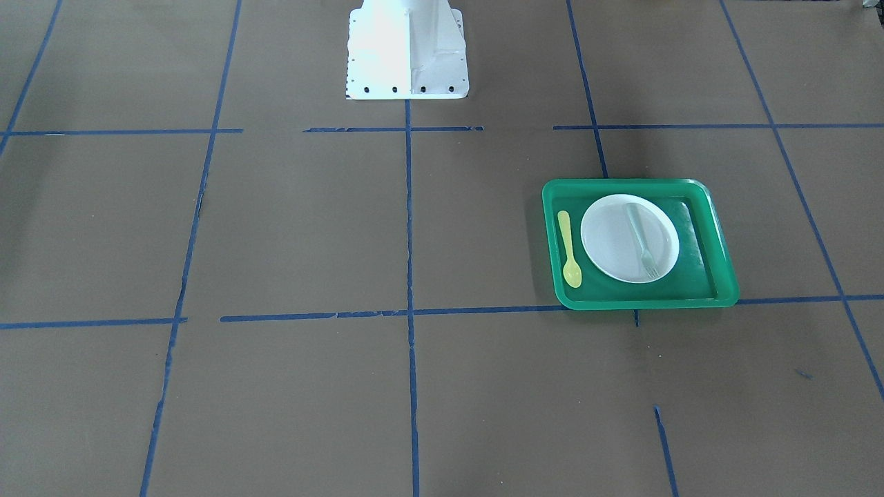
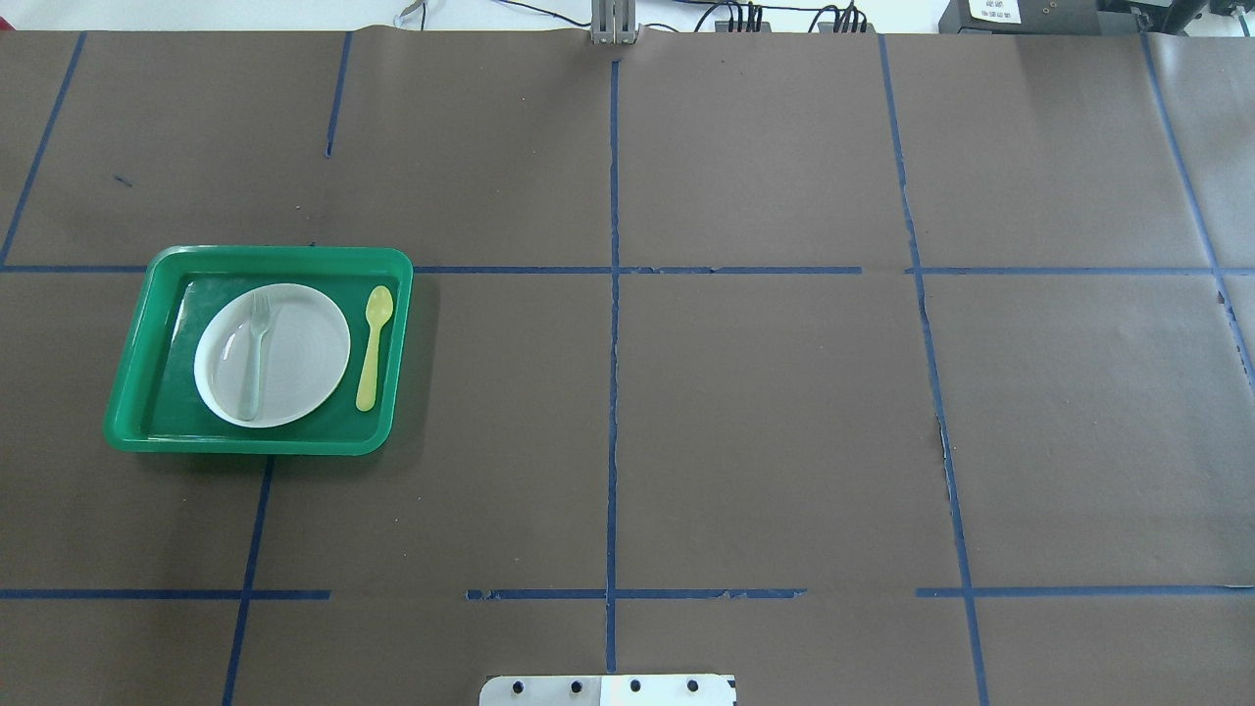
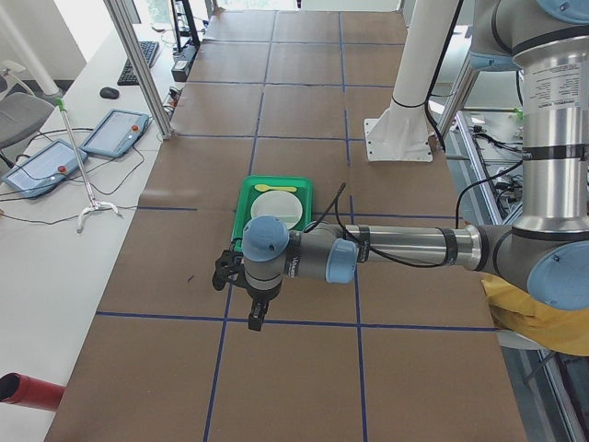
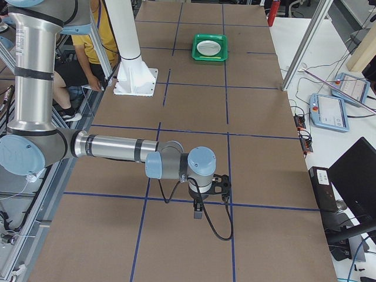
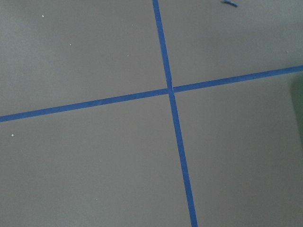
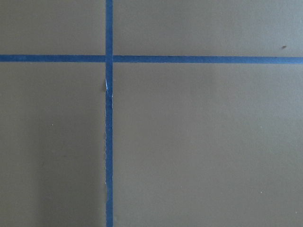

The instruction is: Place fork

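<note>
The translucent whitish fork (image 1: 641, 238) lies on the left part of the white plate (image 2: 294, 353), with its tines toward the far side in the overhead view (image 2: 257, 351). The plate sits in the green tray (image 2: 245, 446). A yellow spoon (image 2: 374, 345) lies in the tray beside the plate. My left gripper (image 3: 255, 318) shows only in the exterior left view, hanging above the table, on the camera's side of the tray and apart from it. My right gripper (image 4: 198, 212) shows only in the exterior right view, far from the tray (image 4: 210, 47). I cannot tell whether either is open or shut.
The table is covered in brown paper with a grid of blue tape lines (image 2: 614, 324). The white robot base (image 1: 407, 52) stands at the table's middle edge. Both wrist views show only paper and tape. A person in yellow (image 4: 106, 35) sits beside the base.
</note>
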You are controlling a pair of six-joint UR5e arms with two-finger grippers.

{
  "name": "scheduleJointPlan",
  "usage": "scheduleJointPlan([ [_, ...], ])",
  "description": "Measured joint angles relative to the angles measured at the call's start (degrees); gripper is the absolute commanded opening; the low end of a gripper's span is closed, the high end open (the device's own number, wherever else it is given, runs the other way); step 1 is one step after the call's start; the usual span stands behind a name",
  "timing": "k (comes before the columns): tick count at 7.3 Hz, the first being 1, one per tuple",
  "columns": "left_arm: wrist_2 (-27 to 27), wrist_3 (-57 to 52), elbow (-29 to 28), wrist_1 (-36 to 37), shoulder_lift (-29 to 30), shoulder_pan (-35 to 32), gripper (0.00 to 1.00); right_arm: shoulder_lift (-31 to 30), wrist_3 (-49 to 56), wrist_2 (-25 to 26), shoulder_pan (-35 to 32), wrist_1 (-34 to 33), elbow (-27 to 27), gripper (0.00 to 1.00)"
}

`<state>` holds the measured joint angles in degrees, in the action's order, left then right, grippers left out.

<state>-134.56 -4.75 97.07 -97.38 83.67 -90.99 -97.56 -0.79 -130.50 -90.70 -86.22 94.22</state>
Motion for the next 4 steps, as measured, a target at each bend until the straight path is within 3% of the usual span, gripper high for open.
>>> scheduleJointPlan([
  [4, -0.52, 0.37, -0.15, -1.09, 0.42, 0.23, 1.00, 0.00, 0.00, 0.00, 0.00, 0.00, 0.00, 1.00],
])
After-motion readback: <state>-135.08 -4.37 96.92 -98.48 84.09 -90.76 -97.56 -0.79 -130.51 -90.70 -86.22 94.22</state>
